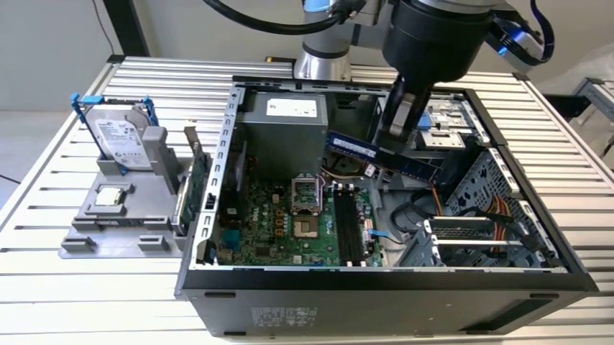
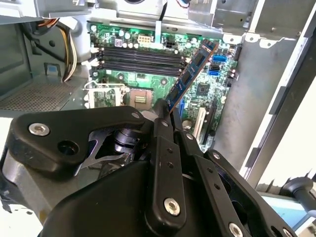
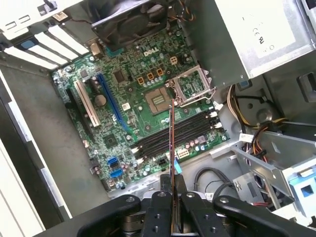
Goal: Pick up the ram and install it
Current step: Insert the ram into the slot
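Note:
The ram [image 1: 352, 146] is a dark blue stick with a pale label, and my gripper [image 1: 392, 149] is shut on it. It hangs tilted above the open computer case [image 1: 384, 277], over the area between the power supply and the drive bays. In the second wrist view the ram [image 2: 193, 68] juts out from the gripper [image 2: 166, 111] toward the motherboard. In the first wrist view the ram [image 3: 172, 143] appears edge-on between the fingertips [image 3: 183, 197], above the black memory slots [image 3: 180, 132]. In the exterior view the memory slots [image 1: 347, 226] lie below it, well apart from the stick.
A silver hard drive with a blue handle [image 1: 123, 138] stands in a grey fixture [image 1: 115, 230] on the exterior view's left. A green expansion card [image 1: 195, 188] stands beside the case wall. The power supply [image 1: 287, 118], drive cage [image 1: 475, 241] and cables [image 1: 499, 208] crowd the case.

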You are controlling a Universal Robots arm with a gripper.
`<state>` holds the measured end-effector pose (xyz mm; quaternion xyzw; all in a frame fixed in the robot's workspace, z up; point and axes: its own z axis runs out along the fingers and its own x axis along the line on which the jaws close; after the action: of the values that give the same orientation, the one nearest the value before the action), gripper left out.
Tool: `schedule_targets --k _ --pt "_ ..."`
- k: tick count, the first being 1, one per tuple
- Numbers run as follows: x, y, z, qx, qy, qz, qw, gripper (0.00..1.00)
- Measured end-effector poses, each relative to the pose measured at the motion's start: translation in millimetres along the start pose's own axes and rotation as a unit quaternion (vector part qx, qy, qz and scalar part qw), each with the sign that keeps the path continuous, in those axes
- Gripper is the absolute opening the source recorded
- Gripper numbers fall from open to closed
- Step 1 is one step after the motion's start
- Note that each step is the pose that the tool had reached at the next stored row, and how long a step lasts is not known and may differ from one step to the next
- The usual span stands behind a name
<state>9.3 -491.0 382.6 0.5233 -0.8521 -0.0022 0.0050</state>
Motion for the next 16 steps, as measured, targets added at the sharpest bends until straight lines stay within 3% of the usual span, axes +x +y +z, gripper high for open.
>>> schedule_targets --k 9,16 --pt "0.0 0.0 -1.1 -0.0002 -0.0003 0.027 0.9996 0.00" --pt "0.0 0.0 -2.0 -0.0003 -0.0005 0.050 0.9987 0.00"
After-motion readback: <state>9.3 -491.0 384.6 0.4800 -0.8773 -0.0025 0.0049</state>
